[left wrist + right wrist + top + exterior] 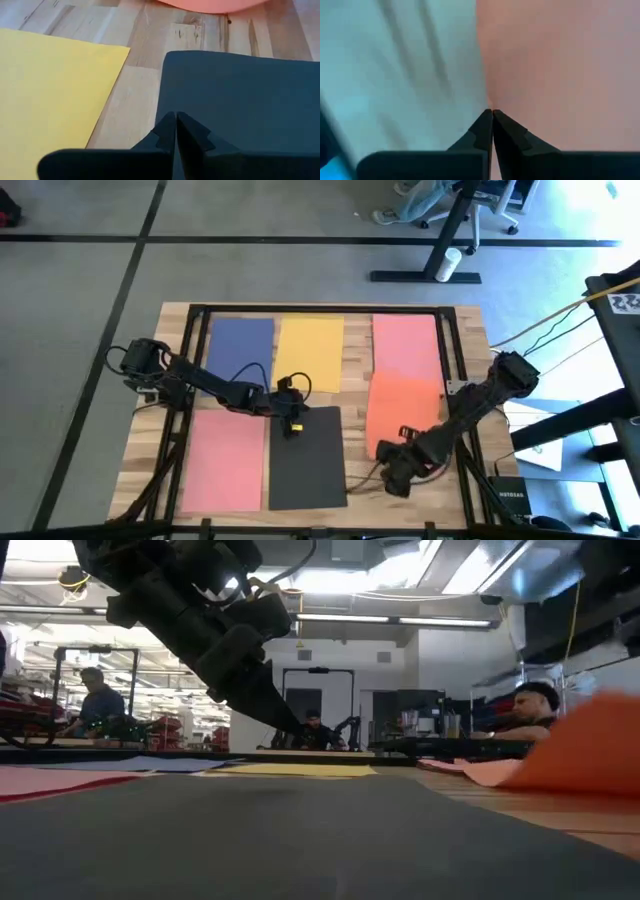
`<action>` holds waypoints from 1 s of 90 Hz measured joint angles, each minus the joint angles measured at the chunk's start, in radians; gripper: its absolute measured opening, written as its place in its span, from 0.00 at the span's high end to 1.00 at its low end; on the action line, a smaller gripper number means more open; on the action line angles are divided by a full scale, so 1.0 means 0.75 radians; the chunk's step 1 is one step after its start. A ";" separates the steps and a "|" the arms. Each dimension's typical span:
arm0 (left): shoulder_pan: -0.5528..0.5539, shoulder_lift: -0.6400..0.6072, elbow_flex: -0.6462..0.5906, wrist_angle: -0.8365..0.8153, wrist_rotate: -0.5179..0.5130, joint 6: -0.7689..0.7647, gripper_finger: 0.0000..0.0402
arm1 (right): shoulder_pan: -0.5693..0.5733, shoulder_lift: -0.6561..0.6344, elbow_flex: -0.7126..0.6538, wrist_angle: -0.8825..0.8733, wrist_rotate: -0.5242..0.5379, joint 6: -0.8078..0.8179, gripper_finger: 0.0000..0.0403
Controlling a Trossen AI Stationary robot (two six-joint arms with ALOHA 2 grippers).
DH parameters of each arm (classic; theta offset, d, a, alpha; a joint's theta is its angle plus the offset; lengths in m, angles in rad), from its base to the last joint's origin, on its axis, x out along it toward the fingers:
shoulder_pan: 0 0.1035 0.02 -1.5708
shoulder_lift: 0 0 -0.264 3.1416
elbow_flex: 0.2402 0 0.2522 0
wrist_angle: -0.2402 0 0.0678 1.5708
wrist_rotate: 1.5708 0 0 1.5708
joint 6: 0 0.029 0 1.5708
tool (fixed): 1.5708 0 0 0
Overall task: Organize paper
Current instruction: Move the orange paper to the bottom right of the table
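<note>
Several paper sheets lie on the wooden table: blue (pixel 240 345), yellow (pixel 310 352) and pink (pixel 405 340) at the far side, another pink (pixel 228 462) and a black one (pixel 308 460) at the near side. My left gripper (pixel 293 423) stands shut at the black sheet's far edge (pixel 210 90), beside the yellow sheet (pixel 50 90). An orange sheet (pixel 398 405) lies at the right, its far end lapping the far pink sheet. My right gripper (pixel 388 463) is shut on its near end. My left gripper has its shut fingertips (pixel 176 120) at the black sheet's far left corner, coming down at a slant; I cannot tell whether they touch the sheet, which lies flat. My right gripper pinches the orange sheet's edge (pixel 489 97) between its two fingers, at the sheet's near end. That end curls up off the table (pixel 590 750), while the far part stays down.
A dark frame (pixel 320 308) runs around the sheets on the table top. Bare wood (pixel 355 380) shows between yellow and orange sheets. Beyond the table's far edge stands a desk leg with a white cup (pixel 450 262). People sit in the room behind (pixel 100 700).
</note>
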 joint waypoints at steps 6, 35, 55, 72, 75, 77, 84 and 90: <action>-0.001 0.000 0.000 0.001 0.000 -0.001 1.00 | 0.056 0.000 0.016 0.000 -0.006 0.052 1.00; -0.007 0.000 0.000 0.002 0.000 -0.003 1.00 | 0.234 0.000 0.017 0.157 -0.023 0.382 1.00; -0.007 0.000 0.000 0.003 0.000 -0.003 1.00 | 0.285 0.000 0.017 0.128 -0.010 0.438 1.00; -0.007 0.000 0.000 0.002 0.000 -0.009 1.00 | 0.284 0.000 0.017 0.123 -0.053 0.431 1.00; -0.007 0.000 0.000 0.002 0.000 -0.009 1.00 | 0.283 0.000 0.017 0.123 -0.074 0.435 0.99; -0.007 0.000 0.000 0.003 0.000 -0.009 1.00 | 0.283 0.000 0.017 0.122 -0.086 0.443 0.98; -0.007 0.000 0.000 0.002 0.000 -0.009 1.00 | 0.283 0.000 0.017 0.119 -0.114 0.464 0.95; -0.007 0.000 0.000 0.003 0.000 -0.009 1.00 | 0.283 0.000 0.017 0.117 -0.152 0.498 0.90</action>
